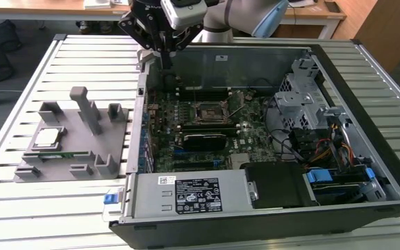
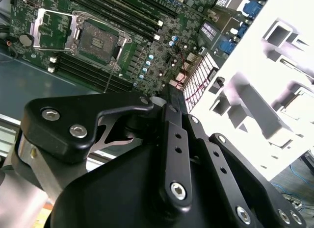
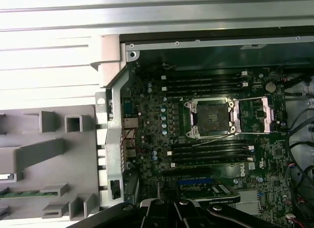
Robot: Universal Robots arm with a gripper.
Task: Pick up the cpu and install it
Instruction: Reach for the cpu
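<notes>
Claw linkage, black, sits closest to the lens in the second wrist view. You have it clenched on nothing, tips drawn to a point. In the exterior view it hangs over the far edge of the open computer case, high above the green board.

Socket on that board: empty, with its metal cover plate swung open to one side.

Cpu: lies flat on the grey fixture, out on the slatted bench at the exterior view's left, well apart from your claw. A green memory stick rests just beside it.

Judgement: you have no part of the task done. The pickup is not yet made and the chip is not yet seated. The socket looks ready to receive it.
</notes>
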